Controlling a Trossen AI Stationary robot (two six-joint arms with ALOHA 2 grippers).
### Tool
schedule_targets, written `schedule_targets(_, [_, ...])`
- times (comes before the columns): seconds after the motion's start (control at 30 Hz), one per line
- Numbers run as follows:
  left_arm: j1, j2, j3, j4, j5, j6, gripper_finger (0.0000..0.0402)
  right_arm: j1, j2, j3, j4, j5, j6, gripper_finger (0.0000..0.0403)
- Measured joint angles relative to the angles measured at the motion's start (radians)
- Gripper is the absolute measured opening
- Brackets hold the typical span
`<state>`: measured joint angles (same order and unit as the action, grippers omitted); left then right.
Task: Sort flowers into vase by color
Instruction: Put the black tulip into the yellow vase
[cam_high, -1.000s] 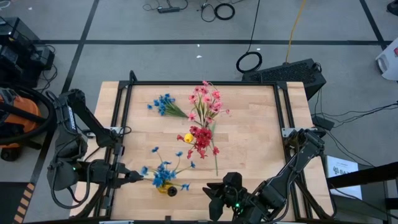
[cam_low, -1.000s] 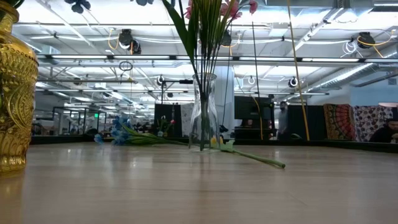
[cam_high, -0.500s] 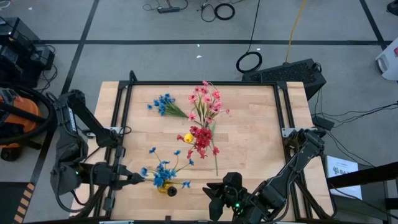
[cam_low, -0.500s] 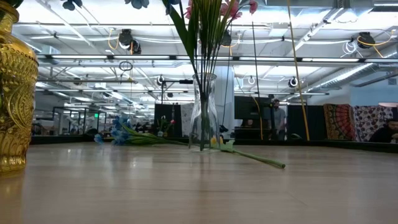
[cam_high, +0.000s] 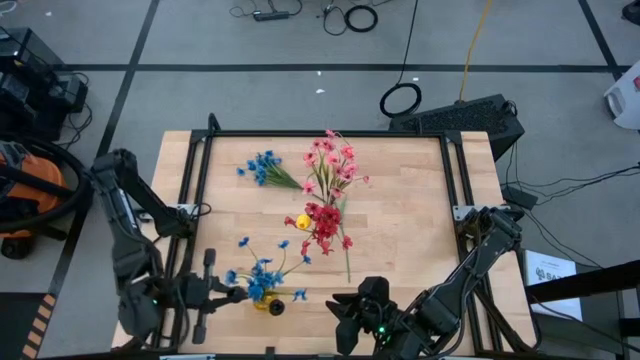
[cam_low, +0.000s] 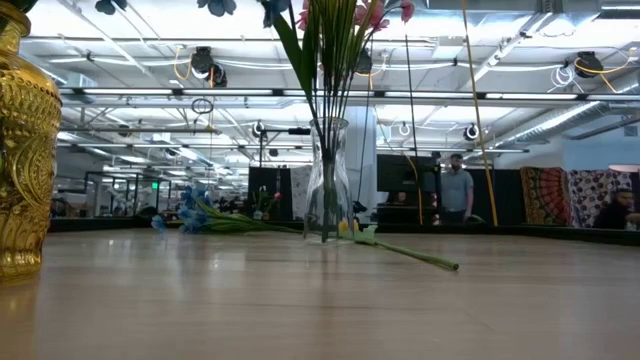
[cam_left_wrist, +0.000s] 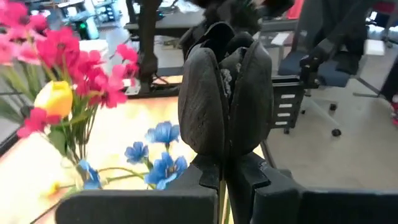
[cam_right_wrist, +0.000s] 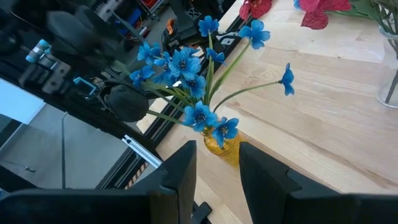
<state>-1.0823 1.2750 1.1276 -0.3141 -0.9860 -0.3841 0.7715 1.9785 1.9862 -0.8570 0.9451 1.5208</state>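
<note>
Left pincer (cam_high: 236, 294) beside unlabelled gold vase (cam_high: 264, 301)

Bare wood is lying open across the table's (cam_high: 410, 240) right half, where I could pass. The clear vase (cam_low: 328, 180) of pink and red flowers (cam_high: 328, 190) is blocking the middle. The gold vase (cam_right_wrist: 222, 146) of blue flowers (cam_high: 262, 277) is crowding my left gripper (cam_high: 232, 294).

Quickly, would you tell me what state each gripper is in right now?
Left gripper: closed, holding a black tulip, beside the blue flowers in the gold vase.
Right gripper: open, empty.
</note>
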Motion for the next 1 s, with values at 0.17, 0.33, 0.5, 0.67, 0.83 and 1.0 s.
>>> schedule_targets(0.17, [0.011,0.017,-0.053,0.023,-0.012,-0.03,0.0011,0.0,0.0,0.0,0.0,0.0,0.0,0.0111])
schedule_targets(0.33, [0.013,0.029,-0.058,0.018,-0.01,-0.031,0.0015,0.0,0.0,0.0,0.0,0.0,0.001,0.0111])
schedule_targets(0.5, [0.023,0.028,-0.058,0.018,-0.008,-0.088,0.0053,0.0,0.0,0.0,0.007,0.0,0.001,0.0111])
schedule_targets(0.67, [0.023,0.026,-0.058,0.017,0.024,-0.09,0.0106,0.0,0.0,0.0,0.008,0.0,0.0,0.0111])
schedule_targets(0.83, [0.023,0.004,-0.058,0.017,0.036,-0.108,0.016,0.0,0.0,0.0,0.008,-0.004,0.003,0.0111])
schedule_targets(1.0, [0.02,-0.029,-0.058,0.017,0.055,-0.107,0.0183,0.002,0.0,0.0,0.007,-0.006,0.003,0.0111])
